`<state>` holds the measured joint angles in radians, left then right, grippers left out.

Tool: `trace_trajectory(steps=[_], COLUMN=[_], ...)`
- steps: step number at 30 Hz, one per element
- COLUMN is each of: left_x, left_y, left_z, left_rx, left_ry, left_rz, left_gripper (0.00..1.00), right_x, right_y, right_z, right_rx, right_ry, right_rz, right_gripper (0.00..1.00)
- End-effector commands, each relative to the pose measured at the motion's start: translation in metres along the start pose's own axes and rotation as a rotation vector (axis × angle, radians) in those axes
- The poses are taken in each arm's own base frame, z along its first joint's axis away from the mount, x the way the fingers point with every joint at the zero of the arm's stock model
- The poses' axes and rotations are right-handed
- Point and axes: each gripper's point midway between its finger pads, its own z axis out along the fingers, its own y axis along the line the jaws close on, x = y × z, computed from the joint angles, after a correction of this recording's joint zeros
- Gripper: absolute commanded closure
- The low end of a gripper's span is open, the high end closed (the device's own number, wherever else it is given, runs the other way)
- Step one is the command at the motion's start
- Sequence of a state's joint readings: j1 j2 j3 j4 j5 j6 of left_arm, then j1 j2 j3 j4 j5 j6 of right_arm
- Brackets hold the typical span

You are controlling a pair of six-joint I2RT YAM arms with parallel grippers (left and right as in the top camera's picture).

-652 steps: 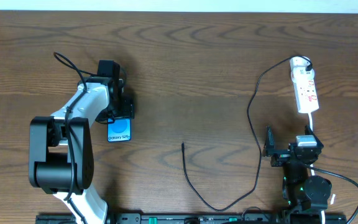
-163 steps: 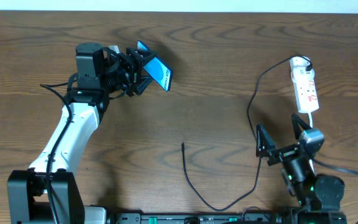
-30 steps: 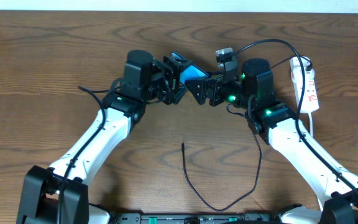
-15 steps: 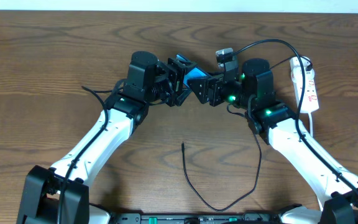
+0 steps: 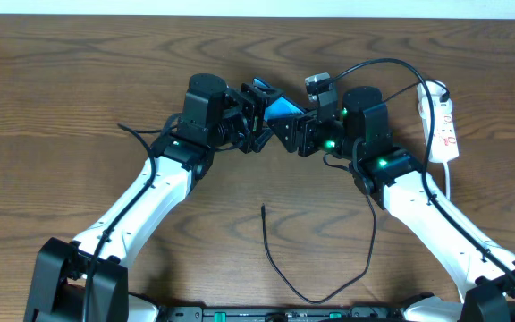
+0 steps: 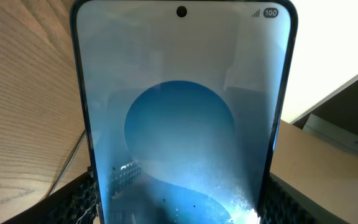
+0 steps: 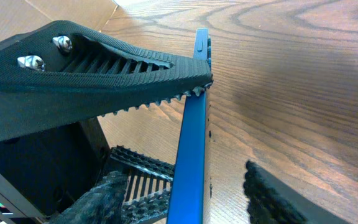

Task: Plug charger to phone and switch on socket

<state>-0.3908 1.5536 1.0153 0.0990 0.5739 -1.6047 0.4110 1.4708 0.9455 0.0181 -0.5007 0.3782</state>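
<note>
Blue-screened phone (image 6: 182, 112) gripped by left claw (image 6: 182, 202); right claw (image 7: 229, 127) partly open around it.

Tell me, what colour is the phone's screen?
Blue: the phone shows a big blue circle on a paler background. The left wrist view shows it best.

My grippers have almost no room between them. The phone (image 5: 282, 109) fills my left gripper (image 5: 263, 114) from finger to finger, and my right gripper (image 5: 296, 131) crowds in close to it. In the right wrist view, one left finger touches the phone's upper edge, while the right fingers stand apart with bare wood showing in the gap. Nearer me, the charger (image 5: 265, 215) loops across the middle of the table (image 5: 61, 89). The socket (image 5: 443, 121) lies near my right arm. The table's left side is open wood.
</note>
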Motion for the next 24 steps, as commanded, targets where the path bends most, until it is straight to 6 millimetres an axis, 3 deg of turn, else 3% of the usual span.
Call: trace_trajectory(steps=[1, 24], left_x=[0.0098, 0.0097], left_y=[-0.0237, -0.0237], left_z=[-0.0075, -0.0075], left_rx=[0.055, 0.055], left_ry=[0.02, 0.02], left_rz=[0.025, 0.024], left_gripper=[0.93, 0.93], right_x=[-0.0048, -0.0037], right_y=[0.0052, 0.005], right_z=[0.0006, 0.0008], right_rx=[-0.006, -0.005], right_ry=[-0.003, 0.001], right_rz=[-0.016, -0.018], right_gripper=[0.46, 0.74])
